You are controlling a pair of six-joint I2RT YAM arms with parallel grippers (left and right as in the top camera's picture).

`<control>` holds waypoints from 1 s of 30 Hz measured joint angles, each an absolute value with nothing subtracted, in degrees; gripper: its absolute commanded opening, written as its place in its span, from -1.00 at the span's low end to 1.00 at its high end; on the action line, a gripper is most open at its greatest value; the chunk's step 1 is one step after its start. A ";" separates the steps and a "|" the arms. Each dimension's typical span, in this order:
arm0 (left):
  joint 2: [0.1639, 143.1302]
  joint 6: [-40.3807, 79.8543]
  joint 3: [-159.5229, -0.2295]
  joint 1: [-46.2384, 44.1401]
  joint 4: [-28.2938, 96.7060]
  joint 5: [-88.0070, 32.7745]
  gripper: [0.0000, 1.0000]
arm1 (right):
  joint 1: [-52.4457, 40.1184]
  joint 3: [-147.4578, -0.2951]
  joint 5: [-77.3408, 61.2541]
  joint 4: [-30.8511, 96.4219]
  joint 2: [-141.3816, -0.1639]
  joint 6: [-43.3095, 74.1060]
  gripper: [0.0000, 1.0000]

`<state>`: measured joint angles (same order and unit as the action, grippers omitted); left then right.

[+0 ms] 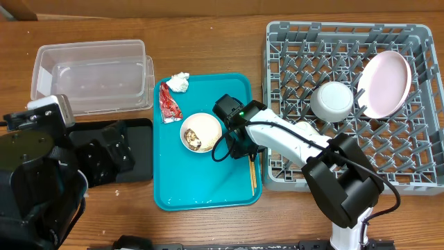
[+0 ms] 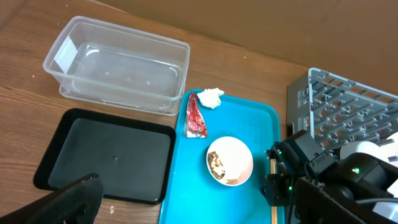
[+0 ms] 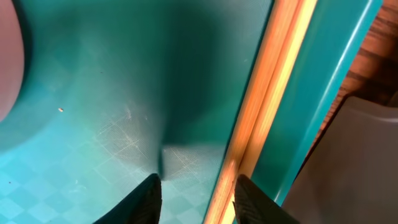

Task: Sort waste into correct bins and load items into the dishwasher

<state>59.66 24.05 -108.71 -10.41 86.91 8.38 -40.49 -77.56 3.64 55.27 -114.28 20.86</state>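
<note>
Step in hand, by my read: picking the chopsticks (image 3: 267, 118) off the teal tray (image 3: 93, 124) for the dish rack (image 1: 347, 31). The right gripper (image 3: 199, 186) is low over the tray floor, fingers partly spread with bare teal between them. The chopsticks lie along the tray's right wall and pass just inside the right fingertip, so it's straddling them, not pinching. The left gripper (image 1: 105, 147) is spread wide over the black tray (image 1: 135, 132), holding nothing. The white bowl (image 1: 331, 101) and pink plate (image 1: 385, 83) are already in the rack. The small bowl with food scraps (image 1: 201, 132), red wrapper (image 1: 168, 103) and tissue (image 1: 179, 82) are on the teal tray, and the clear tub (image 1: 90, 69) looks empty. Next I'd centre the sticks between the fingers, get down to the floor and close. They're thin and hard against the wall, so they could roll or split and I'd only catch one. Then lift and carry right to the rack.
</note>
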 measured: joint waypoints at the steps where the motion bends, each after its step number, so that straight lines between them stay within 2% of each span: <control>1: 59.77 24.05 -108.71 -10.41 86.89 8.38 1.00 | -40.47 -77.56 2.83 55.00 -114.28 19.70 -0.21; 5: 60.12 24.05 -108.71 -10.41 86.87 8.36 1.00 | -40.49 -77.54 -0.64 54.98 -114.45 14.94 -0.32; 11: 60.55 24.05 -108.71 -10.41 87.02 8.36 1.00 | -40.47 -77.49 -3.05 55.68 -114.85 13.06 -0.31; 13: 60.55 24.05 -108.71 -10.41 87.02 8.36 1.00 | -40.47 -77.47 -2.52 55.07 -114.93 13.72 -0.44; 14: 60.55 24.03 -108.71 -10.41 87.02 8.36 1.00 | -40.49 -77.45 -2.07 54.72 -114.93 14.37 -0.64; 15: 60.55 24.05 -108.71 -10.41 87.02 8.36 1.00 | -40.47 -77.45 -1.78 54.59 -114.93 14.92 -0.69; 17: 60.55 24.03 -108.71 -10.41 87.05 8.36 1.00 | -40.47 -77.45 -1.06 54.22 -114.93 15.77 -0.92; 30: 60.55 24.05 -108.71 -10.41 88.23 8.36 1.00 | -40.45 -84.84 1.52 60.14 -113.40 18.87 -0.92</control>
<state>60.55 24.05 -108.71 -10.41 88.23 8.36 -40.45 -84.84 1.52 60.14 -113.40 18.87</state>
